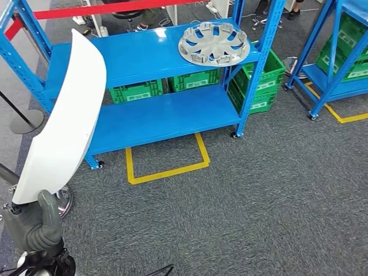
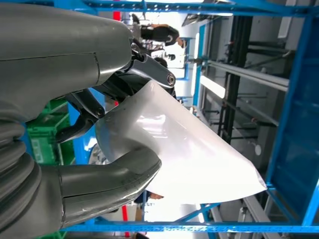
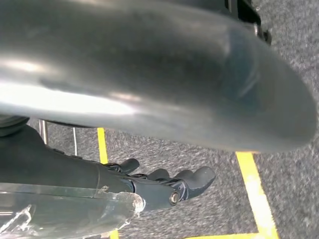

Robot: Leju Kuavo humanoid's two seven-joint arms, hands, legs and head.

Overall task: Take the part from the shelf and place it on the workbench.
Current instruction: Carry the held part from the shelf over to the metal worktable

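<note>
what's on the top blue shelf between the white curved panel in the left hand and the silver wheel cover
Nothing: in the head view the top blue shelf is bare between the white curved panel, held by the left hand, and the silver wheel cover.

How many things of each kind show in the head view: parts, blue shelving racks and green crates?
Parts: 2, the white curved panel held by the left hand, and the silver wheel cover on the near blue rack.
Blue racks: 2, counting the far rack at the right.
Green crates: at least 6, e.g.; some are partly hidden.
Total: at least 10.
</note>
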